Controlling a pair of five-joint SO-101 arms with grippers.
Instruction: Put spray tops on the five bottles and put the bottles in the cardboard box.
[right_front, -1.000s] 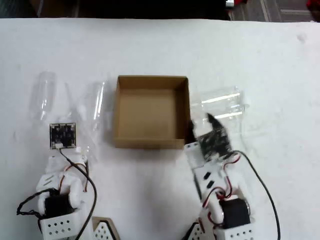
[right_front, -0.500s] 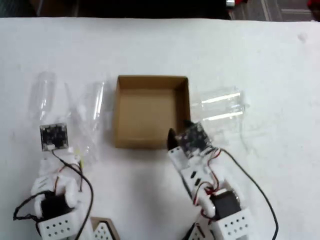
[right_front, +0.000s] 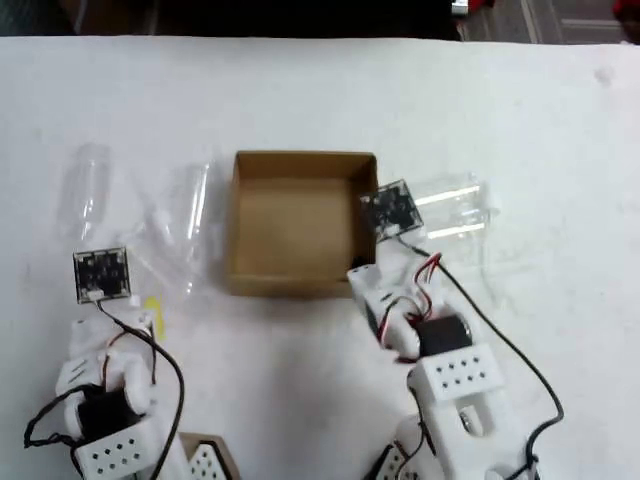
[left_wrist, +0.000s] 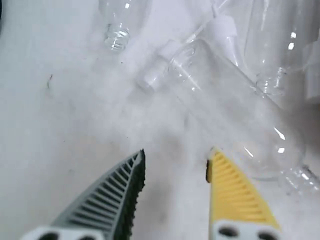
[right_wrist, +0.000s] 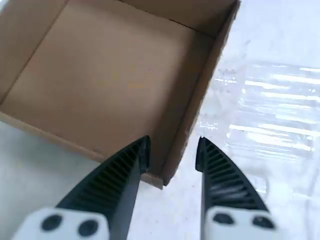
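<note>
The cardboard box (right_front: 302, 283) sits at the middle of the tabletop (right_front: 300, 90) in the high view, with two clear bottles (right_front: 445, 210) lying at its 3 o'clock, long axes running 3-to-9, and more bottles (right_front: 190, 212) at its 9 o'clock. The right hand (right_wrist: 173, 142), spread and empty, hangs over the box's 3 o'clock wall, so it is nearer that pair. The left hand (left_wrist: 177, 155), also spread, has the nearest bottle (left_wrist: 235, 110) just ahead, neck toward it.

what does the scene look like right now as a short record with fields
cardboard box: mid-table, empty
left bottles: clear, lying left of the box
right bottles: clear, lying right of the box
left gripper: open, above the table near the left bottles
right gripper: open, at the box's near right corner
</note>
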